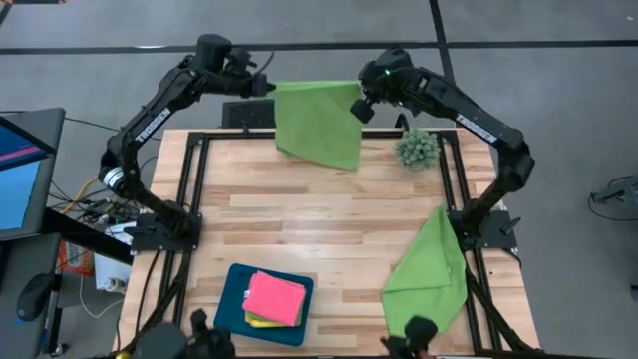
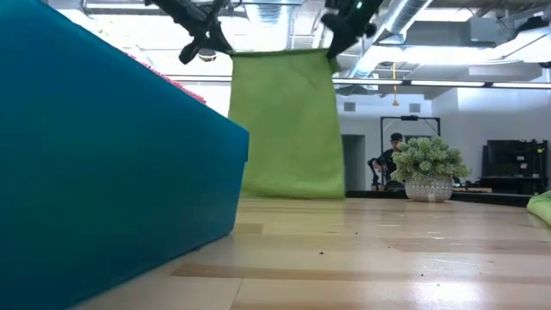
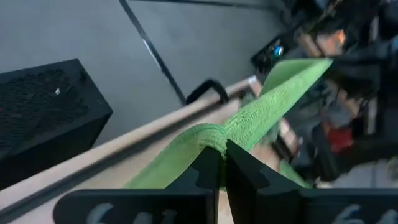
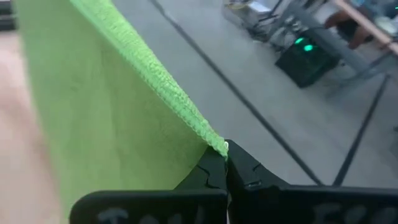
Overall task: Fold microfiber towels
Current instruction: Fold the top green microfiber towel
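Hanging at twelve o'clock, the lime green towel (image 1: 319,122) stays up only by corner pinches. Left gripper (image 1: 269,88) and right gripper (image 1: 359,108) are each clamped on a corner. Either thin bite could slip and drop it.

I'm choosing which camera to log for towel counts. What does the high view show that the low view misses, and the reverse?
Only the high view shows the pink folded towel stacked in the teal tray and all of the second green towel lying on the table's right side. Only the low view shows a person in the room behind. Both show the held green towel, pinched by the left end effector and right end effector, and the plant.
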Controlling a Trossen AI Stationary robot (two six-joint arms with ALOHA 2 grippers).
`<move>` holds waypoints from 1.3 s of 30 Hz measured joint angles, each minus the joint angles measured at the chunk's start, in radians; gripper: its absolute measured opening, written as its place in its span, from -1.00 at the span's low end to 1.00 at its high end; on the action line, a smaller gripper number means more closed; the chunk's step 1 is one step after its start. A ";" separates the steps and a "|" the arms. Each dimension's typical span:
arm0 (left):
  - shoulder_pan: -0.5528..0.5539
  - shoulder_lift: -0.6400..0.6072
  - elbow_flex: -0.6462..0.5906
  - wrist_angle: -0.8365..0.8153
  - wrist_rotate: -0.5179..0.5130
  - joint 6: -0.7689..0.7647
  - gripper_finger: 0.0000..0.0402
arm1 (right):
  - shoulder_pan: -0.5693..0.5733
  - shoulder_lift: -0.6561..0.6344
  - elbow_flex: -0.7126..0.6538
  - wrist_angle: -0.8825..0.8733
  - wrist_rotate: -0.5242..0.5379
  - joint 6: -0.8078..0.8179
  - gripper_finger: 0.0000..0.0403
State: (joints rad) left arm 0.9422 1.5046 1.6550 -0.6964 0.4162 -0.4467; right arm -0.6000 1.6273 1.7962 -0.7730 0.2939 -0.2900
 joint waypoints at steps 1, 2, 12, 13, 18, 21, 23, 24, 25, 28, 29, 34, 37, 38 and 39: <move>0.019 0.016 0.000 0.025 0.022 -0.018 -0.97 | -0.009 0.017 0.000 0.034 0.002 -0.006 -0.98; 0.034 0.032 0.000 0.049 0.046 -0.038 -0.97 | -0.020 0.031 0.000 0.062 0.007 -0.013 -0.98; 0.174 0.133 0.006 0.317 0.285 -0.302 -0.99 | -0.046 0.097 0.113 0.218 0.148 -0.181 -0.97; 0.181 0.132 0.022 0.314 0.300 -0.311 -0.99 | -0.046 0.095 0.120 0.219 0.152 -0.187 -0.97; 0.197 0.126 0.143 0.252 0.373 -0.280 -1.00 | -0.034 0.090 0.127 0.223 0.193 -0.179 -0.97; 0.166 0.120 0.185 0.116 0.369 -0.154 -1.00 | -0.021 0.084 0.130 0.172 0.170 -0.133 -0.97; 0.135 0.118 0.187 -0.006 0.322 -0.037 -1.00 | -0.019 0.085 0.121 0.102 0.134 -0.089 -0.97; 0.120 0.118 0.187 -0.079 0.277 0.024 -1.00 | -0.009 0.085 0.105 0.087 0.118 -0.066 -0.97; 0.103 0.118 0.187 -0.147 0.214 0.086 -1.00 | 0.001 0.086 0.082 0.078 0.103 -0.045 -0.97; 0.048 0.116 0.166 -0.285 0.037 0.217 -1.00 | 0.032 0.090 -0.002 0.061 0.093 -0.004 -0.97; 0.031 0.116 0.154 -0.314 0.012 0.233 -1.00 | 0.046 0.090 -0.027 0.053 0.090 0.012 -0.97; -0.051 0.088 0.098 -0.416 -0.019 0.285 -1.00 | 0.135 0.090 -0.105 -0.012 0.079 0.077 -0.97; -0.115 0.054 0.031 -0.479 -0.077 0.315 -1.00 | 0.211 0.087 -0.136 -0.054 0.076 0.128 -0.97; -0.139 0.041 0.002 -0.490 -0.095 0.319 -1.00 | 0.236 0.085 -0.141 -0.090 0.073 0.145 -0.97; -0.159 0.025 -0.030 -0.497 -0.104 0.318 -1.00 | 0.260 0.083 -0.141 -0.121 0.072 0.164 -0.97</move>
State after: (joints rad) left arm 0.7827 1.5292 1.6248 -1.1938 0.3123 -0.1283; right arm -0.3398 1.7105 1.6550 -0.8939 0.3655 -0.1257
